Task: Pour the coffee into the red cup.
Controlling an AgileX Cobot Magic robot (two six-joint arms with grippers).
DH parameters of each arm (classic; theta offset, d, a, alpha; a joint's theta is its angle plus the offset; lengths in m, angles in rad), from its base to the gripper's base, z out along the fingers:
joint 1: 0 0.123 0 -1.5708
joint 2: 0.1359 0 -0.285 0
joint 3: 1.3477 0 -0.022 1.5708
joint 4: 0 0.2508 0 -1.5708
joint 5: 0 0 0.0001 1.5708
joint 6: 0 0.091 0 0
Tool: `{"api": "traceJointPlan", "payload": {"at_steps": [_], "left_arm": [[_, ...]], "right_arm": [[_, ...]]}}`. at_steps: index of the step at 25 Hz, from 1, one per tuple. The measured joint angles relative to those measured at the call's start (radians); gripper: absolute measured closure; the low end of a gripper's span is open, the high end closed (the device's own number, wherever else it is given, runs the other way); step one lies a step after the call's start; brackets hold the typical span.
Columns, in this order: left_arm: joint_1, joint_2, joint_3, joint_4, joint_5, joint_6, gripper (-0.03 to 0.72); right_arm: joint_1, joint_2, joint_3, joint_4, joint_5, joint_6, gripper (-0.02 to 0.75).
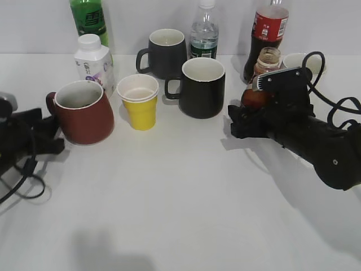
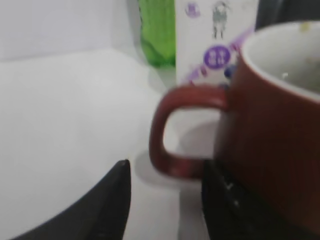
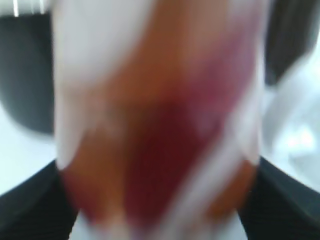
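The red cup (image 1: 84,113) stands at the left of the table with its handle facing left. In the left wrist view its handle (image 2: 170,130) is just ahead of my open left gripper (image 2: 167,172), whose right finger lies against the cup's body. In the exterior view the left gripper (image 1: 42,135) is beside the handle. The coffee bottle (image 1: 267,62) stands upright at the right with no cap. My right gripper (image 1: 248,113) is opening around its lower body. In the right wrist view the blurred bottle (image 3: 160,90) fills the frame between the fingers of the right gripper (image 3: 157,172).
A yellow paper cup (image 1: 139,104) and two black mugs (image 1: 203,87) (image 1: 163,52) stand between the red cup and the coffee. Along the back are a white drink bottle (image 1: 93,59), a green bottle (image 1: 88,17), a water bottle (image 1: 204,31), a cola bottle (image 1: 269,25) and a white cup (image 1: 299,59).
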Motion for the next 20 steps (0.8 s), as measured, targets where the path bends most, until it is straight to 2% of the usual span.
{"api": "traceJointPlan", "payload": {"at_steps": [3,8,13,17,20], "left_arm": [[0.000,-0.046,0.054,-0.004,0.012,0.000,0.319],[0.000,-0.143,0.156,-0.009,0.012,-0.006,0.320],[0.000,-0.264,0.245,0.020,0.040,-0.132,0.320],[0.000,-0.431,0.250,0.042,0.270,-0.192,0.320],[0.000,-0.595,0.200,0.039,0.593,-0.202,0.320]], "right_arm": [[0.000,0.001,0.012,-0.004,-0.013,0.009,0.083],[0.000,-0.007,0.079,0.002,-0.030,0.015,0.078],[0.000,-0.121,0.205,0.022,-0.025,0.045,0.078],[0.000,-0.267,0.284,0.019,0.095,0.106,0.078],[0.000,-0.388,0.283,0.018,0.293,0.121,0.090]]}}
